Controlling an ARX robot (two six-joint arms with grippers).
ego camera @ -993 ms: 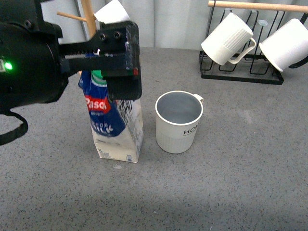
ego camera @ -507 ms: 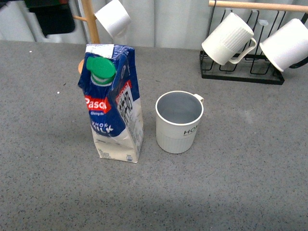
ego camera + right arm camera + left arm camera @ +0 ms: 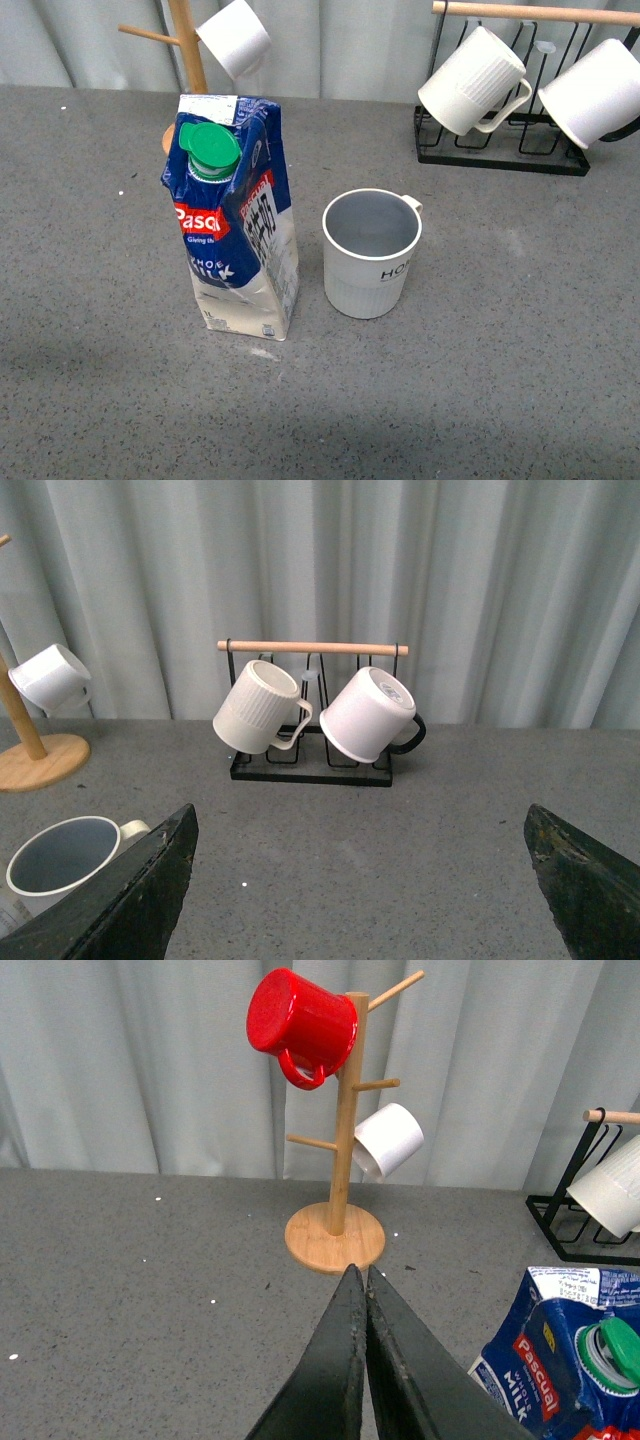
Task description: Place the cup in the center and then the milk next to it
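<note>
The cup (image 3: pixel 371 253), off-white with a ribbed lower half and black lettering, stands upright in the middle of the grey table. The milk (image 3: pixel 232 230), a blue and white carton with a green cap, stands upright just left of it, a small gap between them. Neither arm shows in the front view. My left gripper (image 3: pixel 358 1278) is shut and empty, raised above the table, with the milk (image 3: pixel 570 1360) low at one side. My right gripper (image 3: pixel 365 880) is wide open and empty, with the cup (image 3: pixel 65 855) beside one finger.
A wooden mug tree (image 3: pixel 335 1225) holds a red mug (image 3: pixel 303 1022) and a plain white mug (image 3: pixel 234 37) at the back left. A black rack (image 3: pixel 500 150) with a wooden bar holds a ribbed white mug (image 3: pixel 472 81) and a smooth white mug (image 3: pixel 593 93) at the back right.
My left arm stood over the milk a second ago, then lifted up and out of the front view. The milk stays standing beside the cup, which has not moved.
</note>
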